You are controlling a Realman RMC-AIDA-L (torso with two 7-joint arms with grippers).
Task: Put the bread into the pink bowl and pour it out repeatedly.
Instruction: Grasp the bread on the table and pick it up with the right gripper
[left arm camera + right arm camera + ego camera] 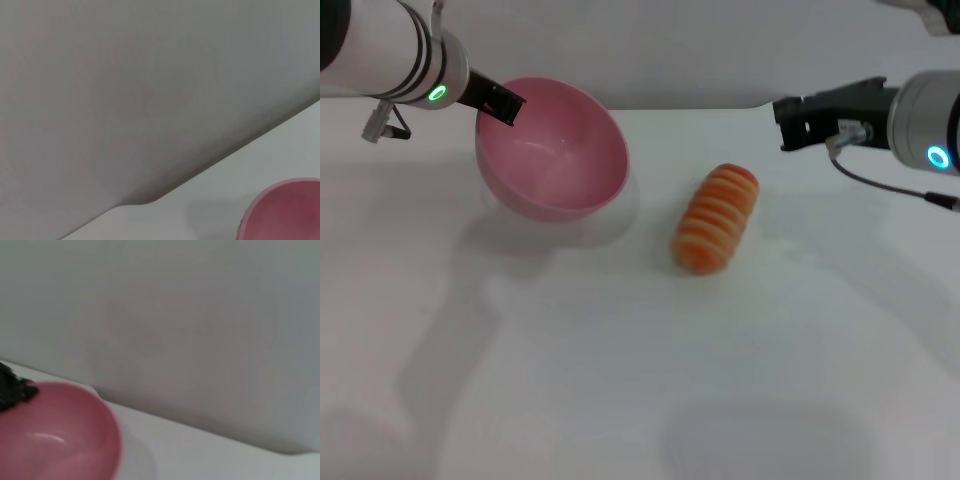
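L gripper (506, 103): at the far-left rim of the pink bowl (555, 150), fingers pinched on the rim as far as I can judge from the head view; L wrist view shows only a slice of bowl and wall, no fingers.

Pink bowl: tipped, mouth facing toward the bread and me, inside empty. One side looks to rest on the table (620, 380), the gripped side raised. I read this as the poured-out pose.

Step in hand (my call): get the bowl level again, then reload the bread.

How I'd do it: roll L wrist slow so the bowl base sits flat before anything drops in. Don't slacken the rim pinch mid-roll, smooth plastic, could slip. Keep the bowl where it is, not nearer the table's back edge.

Bread (716, 218): lying on the table, striped top up, just right of the bowl, not touching it. Long axis runs toward-and-away from me, slightly slanted.

R gripper (800, 120): hovers above the table, beyond and right of the bread, well apart from it. Jaws: can't tell whether wide or narrow, dark block only.

Pick plan: come down over the bread's middle, close across the short width, ridges should help the hold. Loaf is abt as long as the bowl is wide, so release it over bowl center.

Risk: bread catches the rim and knocks the bowl loose from L.
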